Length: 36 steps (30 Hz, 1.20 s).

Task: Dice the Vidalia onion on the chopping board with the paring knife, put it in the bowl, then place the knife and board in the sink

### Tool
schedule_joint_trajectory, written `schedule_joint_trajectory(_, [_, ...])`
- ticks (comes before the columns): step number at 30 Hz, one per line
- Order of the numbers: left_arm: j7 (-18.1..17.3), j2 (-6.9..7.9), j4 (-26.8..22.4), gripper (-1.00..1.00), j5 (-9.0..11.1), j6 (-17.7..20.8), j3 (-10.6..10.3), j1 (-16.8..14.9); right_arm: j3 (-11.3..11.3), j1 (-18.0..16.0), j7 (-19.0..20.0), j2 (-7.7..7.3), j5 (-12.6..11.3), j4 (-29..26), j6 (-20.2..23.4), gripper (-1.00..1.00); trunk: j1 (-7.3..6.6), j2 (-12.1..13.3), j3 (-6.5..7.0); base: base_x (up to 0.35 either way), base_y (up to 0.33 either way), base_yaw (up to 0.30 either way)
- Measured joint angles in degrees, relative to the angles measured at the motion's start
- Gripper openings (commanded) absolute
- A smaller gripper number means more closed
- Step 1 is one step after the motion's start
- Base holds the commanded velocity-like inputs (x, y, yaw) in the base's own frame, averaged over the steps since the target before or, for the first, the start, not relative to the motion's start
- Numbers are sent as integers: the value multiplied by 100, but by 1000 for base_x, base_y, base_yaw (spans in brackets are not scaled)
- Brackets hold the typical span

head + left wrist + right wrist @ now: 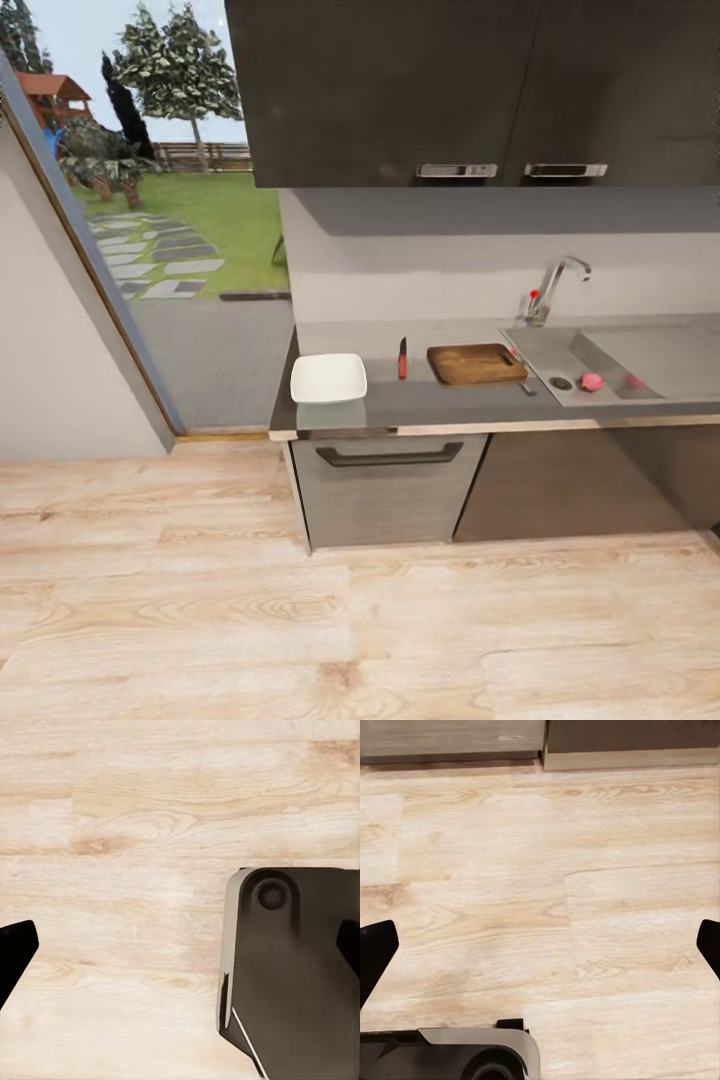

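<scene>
The light wooden plank floor occupies the foreground of the head view, with the kitchen unit standing beyond it. Dark upper cabinets hang above the countertop, a long grey slab over grey-brown drawer fronts. The sink is set into the countertop's right part, with its curved chrome faucet rising at the back. The chopping board lies flat on the countertop just left of the sink. The bowl sits well to the left of the board, near the countertop's left end. The paring knife lies between bowl and board (red handle toward the front edge, dark blade pointing to the wall). The Vidalia onion rests in the sink basin, just beside the round drain. Each wrist view looks down on the floor: the left gripper and the right gripper both have their fingertips spread wide apart, with nothing between them.
</scene>
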Motion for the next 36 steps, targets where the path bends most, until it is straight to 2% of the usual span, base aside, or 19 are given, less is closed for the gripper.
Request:
schedule_joint_trajectory(25, [0,-12,101,100,1,18,0,0,0,0,2,0,-5,-4,-36,100,0,0,226,0,0,0])
schedule_joint_trajectory(29, [1,-69,117,100,-3,89,0,-16,-8,0,0,-30,-13,-12,-32,100,0,0,262,0,0,0])
schedule_joint_trajectory(32, [129,-134,81,100,-15,465,-1,-197,-14,0,-8,-69,-37,-31,-35,100,0,1,285,0,0,0])
schedule_joint_trajectory(35, [391,-195,105,100,-17,1173,-3,-624,-12,0,-21,-79,-42,-106,-32,100,1,1,293,0,0,0])
schedule_joint_trajectory(36, [471,-217,109,100,-20,1523,-5,-800,-13,0,-48,-79,-43,-181,-26,100,1,1,295,0,0,0])
